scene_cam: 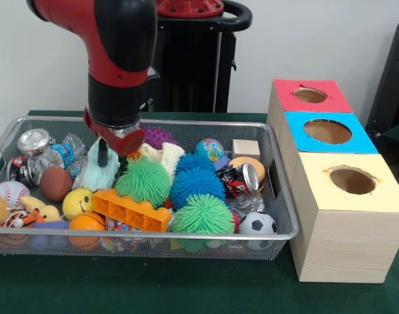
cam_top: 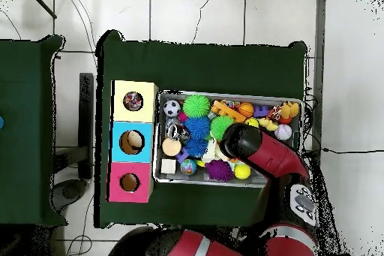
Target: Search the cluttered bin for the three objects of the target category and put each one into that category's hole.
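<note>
Nearest, the three-holed box [scene_cam: 340,190] shows something inside its yellow hole [cam_top: 133,101] from overhead, suggesting sorting begun, while the claw [scene_cam: 114,147], its state indiscernible, hangs over the still-cluttered bin [scene_cam: 278,196] on the bench [scene_cam: 186,288].

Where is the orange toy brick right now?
In the front view, the orange toy brick lies near the bin's front, between the yellow smiley ball and a green spiky ball.

Green-covered table [scene_cam: 154,288], wire mesh bin [scene_cam: 147,233], three-hole wooden box [scene_cam: 337,242] beside it
</note>
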You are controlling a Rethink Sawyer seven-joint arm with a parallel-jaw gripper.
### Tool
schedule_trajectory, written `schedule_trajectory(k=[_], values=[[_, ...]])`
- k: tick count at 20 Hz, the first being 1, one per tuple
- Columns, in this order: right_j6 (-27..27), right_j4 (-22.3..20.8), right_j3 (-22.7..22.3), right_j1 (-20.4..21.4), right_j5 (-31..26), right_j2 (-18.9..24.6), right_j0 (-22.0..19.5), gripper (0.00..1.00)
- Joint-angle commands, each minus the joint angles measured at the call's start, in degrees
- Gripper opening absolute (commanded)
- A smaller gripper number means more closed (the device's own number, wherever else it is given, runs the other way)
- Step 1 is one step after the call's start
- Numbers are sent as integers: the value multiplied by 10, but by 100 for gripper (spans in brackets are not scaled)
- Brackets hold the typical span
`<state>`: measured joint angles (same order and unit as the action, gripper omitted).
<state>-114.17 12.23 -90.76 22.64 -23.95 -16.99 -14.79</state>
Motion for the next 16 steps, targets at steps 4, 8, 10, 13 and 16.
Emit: schedule_trajectory(k=[4, 8, 10, 13, 16], values=[[-87, -10, 23, -73, -102, -16, 27, 100], [-96, -8, 44, -106, -171, -33, 43, 100], [-107, -4, 58, -123, -191, -41, 49, 100], [-80, -10, 75, -133, -199, -31, 35, 100], [-56, -29, 82, -131, -157, -35, 37, 0]])
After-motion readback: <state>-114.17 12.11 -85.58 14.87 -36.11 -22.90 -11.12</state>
